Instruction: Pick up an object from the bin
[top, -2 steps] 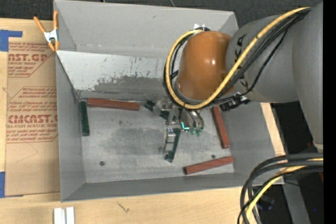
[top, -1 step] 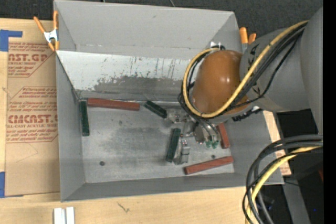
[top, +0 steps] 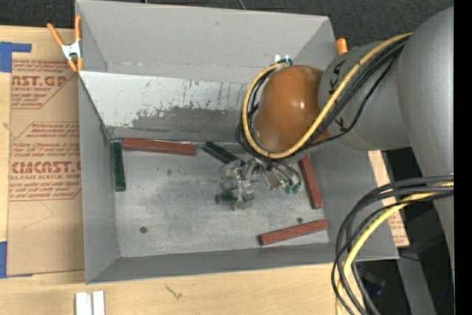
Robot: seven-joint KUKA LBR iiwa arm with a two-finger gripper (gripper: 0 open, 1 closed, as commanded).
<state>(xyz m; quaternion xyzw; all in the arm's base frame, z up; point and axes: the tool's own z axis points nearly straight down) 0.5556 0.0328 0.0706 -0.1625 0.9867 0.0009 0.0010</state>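
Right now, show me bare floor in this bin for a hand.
The bin floor is bare at left and front-left, between the green bar, the back red-brown bar and the hand. Crowded: centre-right, around the hand, with the right red-brown bar and front red-brown bar.

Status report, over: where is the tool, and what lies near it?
Tool low at centre of bin. Small green piece beside it, grasp unclear. Red stick close at view's right.

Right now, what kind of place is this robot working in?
Probably a robot test lab, not a home: a grey robot arm with yellow and black cables reaches into a grey metal bin holding red-brown sticks and a green stick.
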